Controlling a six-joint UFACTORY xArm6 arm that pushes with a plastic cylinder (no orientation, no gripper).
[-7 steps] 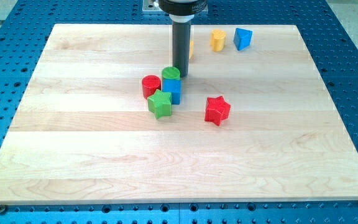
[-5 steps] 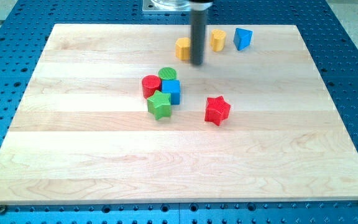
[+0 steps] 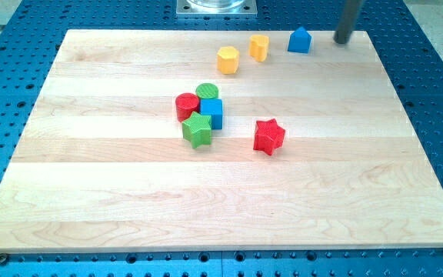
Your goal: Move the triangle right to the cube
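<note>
Blue triangle (image 3: 299, 41) sits at the view's top, well apart from blue cube (image 3: 213, 113) | my tip (image 3: 343, 41) stands near its right side, not touching; no fingers, bare rod | advice: push left-downward, skirting yellow blocks (image 3: 228, 59); stop just right of cube

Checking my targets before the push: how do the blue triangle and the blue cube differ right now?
The blue triangle stands alone near the view's top; the blue cube sits mid-board, packed against the green star, red cylinder and green cylinder. The triangle has a peaked top; the cube is flat-topped. My tip is just to the view's right of the triangle, far from the cube. Both are blue.
</note>
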